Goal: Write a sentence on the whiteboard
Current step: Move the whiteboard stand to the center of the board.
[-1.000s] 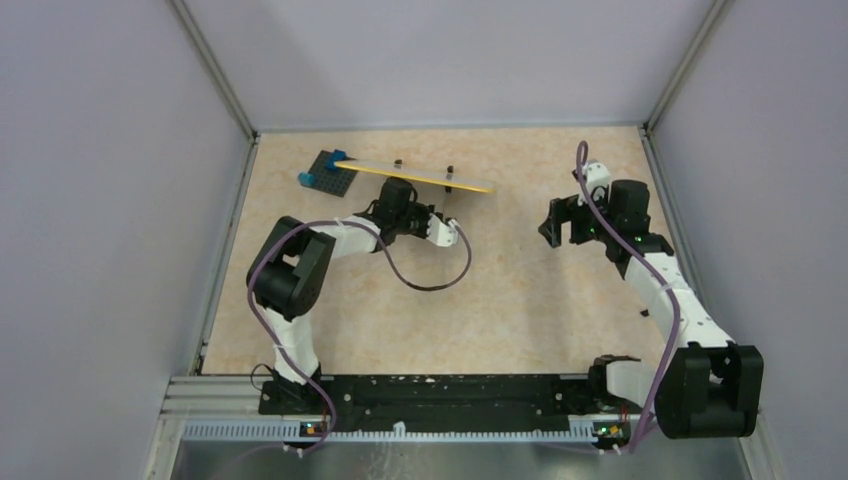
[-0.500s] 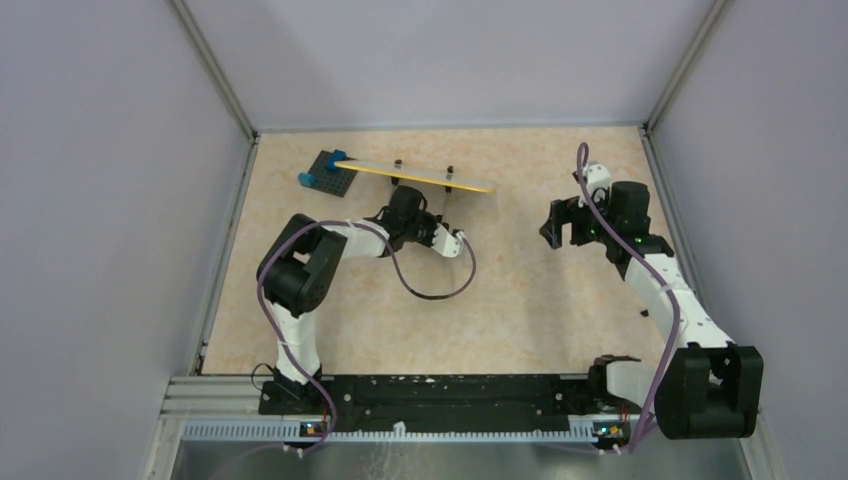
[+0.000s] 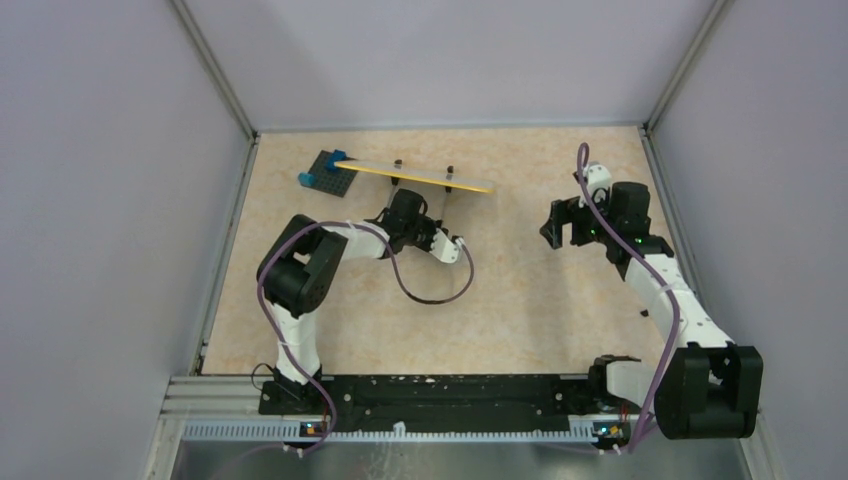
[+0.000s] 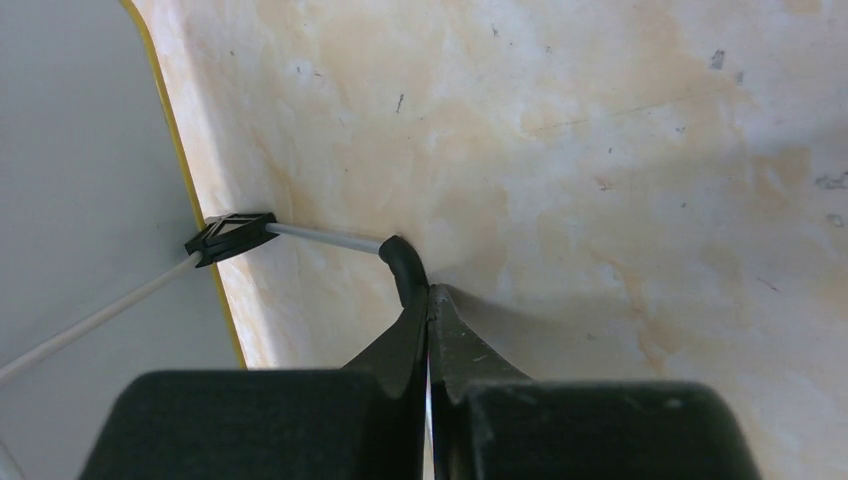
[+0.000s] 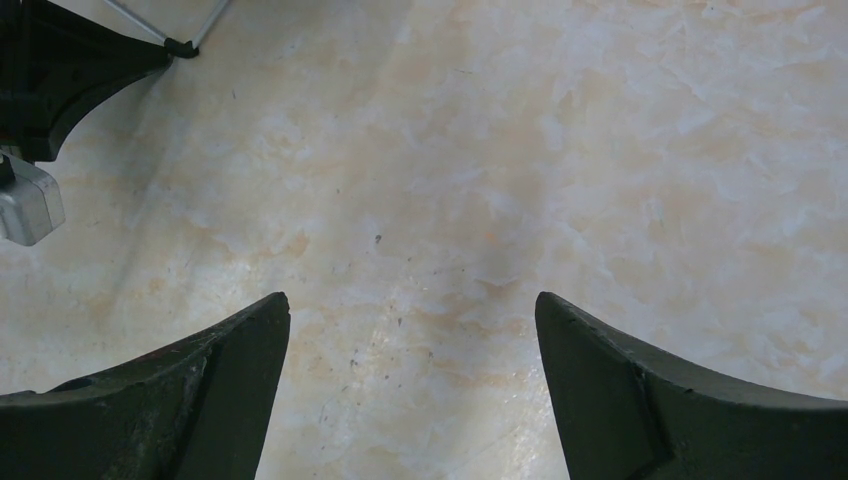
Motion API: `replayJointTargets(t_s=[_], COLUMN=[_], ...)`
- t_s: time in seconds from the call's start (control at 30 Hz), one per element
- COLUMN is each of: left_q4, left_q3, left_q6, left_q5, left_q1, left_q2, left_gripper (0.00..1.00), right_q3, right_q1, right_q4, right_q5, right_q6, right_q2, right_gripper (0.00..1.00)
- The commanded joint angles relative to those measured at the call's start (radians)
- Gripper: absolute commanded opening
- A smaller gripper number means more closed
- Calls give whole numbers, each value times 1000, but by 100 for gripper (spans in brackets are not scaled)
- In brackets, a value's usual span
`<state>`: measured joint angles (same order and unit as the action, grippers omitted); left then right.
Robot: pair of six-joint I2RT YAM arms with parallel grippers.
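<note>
Left tool (image 4: 428, 292) backed off whiteboard (image 3: 415, 176) | closed | right tool (image 5: 411, 300) spread wide

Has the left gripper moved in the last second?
Yes. In the top view the left gripper drew back from the white yellow-rimmed whiteboard, toward the arm bases.

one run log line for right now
left tool shut, by whiteboard leg | right tool open over table | no writing visible
</note>
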<state>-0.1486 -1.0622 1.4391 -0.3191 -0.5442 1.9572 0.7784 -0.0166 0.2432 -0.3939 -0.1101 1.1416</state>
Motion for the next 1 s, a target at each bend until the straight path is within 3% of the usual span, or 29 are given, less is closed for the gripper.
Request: replayJointTargets(t_s=[0.0,0.23,0.47,0.97], left_q4=[78,-105,-176,-239], left_q3=[32,63,98,-36], left_q6=[-22,-87,-123,-124], left_q5=[13,37,79,126], left_q1=[-6,-11,-16,-15], left_q2=[26,-33,-110,103], left_gripper=[0,0,0,0], right_q3=[1,-4,-2,-8], right_q1=[4,4,6,7], right_q4=[-43,-43,-44,-44], right_q5=[-14,-9,-18,-14], right_q6=[4,0,0,-5], right_q2=[-20,-19,-10,-17], right_gripper=[89,89,89,89])
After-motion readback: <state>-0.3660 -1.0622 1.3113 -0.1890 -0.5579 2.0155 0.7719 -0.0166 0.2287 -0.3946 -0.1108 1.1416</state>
